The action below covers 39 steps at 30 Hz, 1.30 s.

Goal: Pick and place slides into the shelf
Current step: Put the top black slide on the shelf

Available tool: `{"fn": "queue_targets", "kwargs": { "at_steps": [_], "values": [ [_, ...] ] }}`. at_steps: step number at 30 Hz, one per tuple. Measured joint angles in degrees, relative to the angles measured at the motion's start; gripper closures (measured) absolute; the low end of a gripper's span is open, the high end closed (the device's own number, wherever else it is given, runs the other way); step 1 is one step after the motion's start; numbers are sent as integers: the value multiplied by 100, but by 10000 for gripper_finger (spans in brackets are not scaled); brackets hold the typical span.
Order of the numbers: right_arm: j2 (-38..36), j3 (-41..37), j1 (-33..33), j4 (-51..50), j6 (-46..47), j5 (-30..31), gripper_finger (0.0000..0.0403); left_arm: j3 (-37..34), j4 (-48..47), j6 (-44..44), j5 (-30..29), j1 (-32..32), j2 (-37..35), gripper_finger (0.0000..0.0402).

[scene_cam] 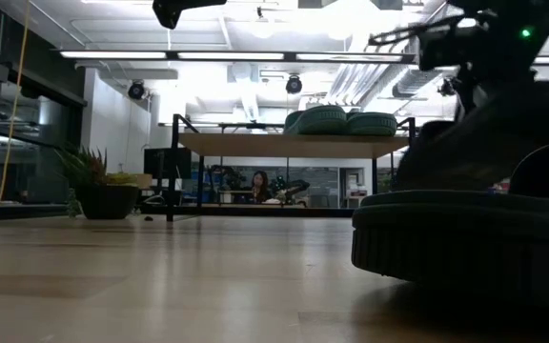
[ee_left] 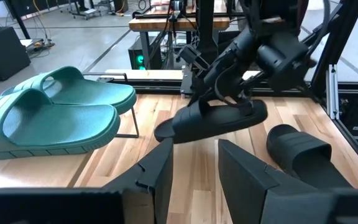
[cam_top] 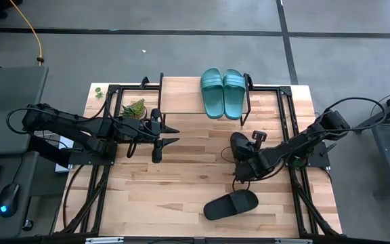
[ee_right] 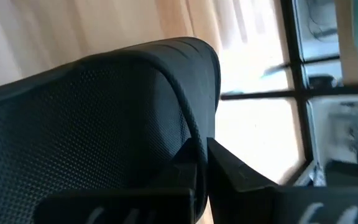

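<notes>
Closest to the low camera is a black slide flat on the table, filling the right side of that view. Right arm reaches in from the table's right side, and the right gripper is clamped tight on the edge of the other black slide, which hangs lifted off the wood in the left wrist view. Left arm stretches in from the left, with the left gripper hovering mid-table, fingers partly apart and nothing between them. On the shelf top sit the two teal slides side by side, touching, toward its right end
</notes>
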Motion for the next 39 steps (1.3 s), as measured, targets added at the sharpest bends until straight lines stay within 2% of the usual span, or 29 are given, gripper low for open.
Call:
{"fn": "queue_targets", "kwargs": {
  "at_steps": [15, 21, 29, 36, 39],
  "values": [
    [0, 83, 2, 1630, -1509, -9, 403, 0, -12, 289, 9, 1, 0, 289],
    [0, 83, 1, 2036, -1909, -78, 403, 0, -20, 706, 429, -1, 0, 289],
    [0, 83, 0, 2962, -2600, -344, 403, 0, -128, 1483, 566, -1, 0, 289],
    [-14, 83, 0, 3955, -3302, -770, 403, 0, -376, 1936, 1331, -14, 0, 289],
    [-118, 83, 2, 4184, -3381, -911, 403, 0, -380, 2059, 1367, -25, 0, 289]
  ]
}}
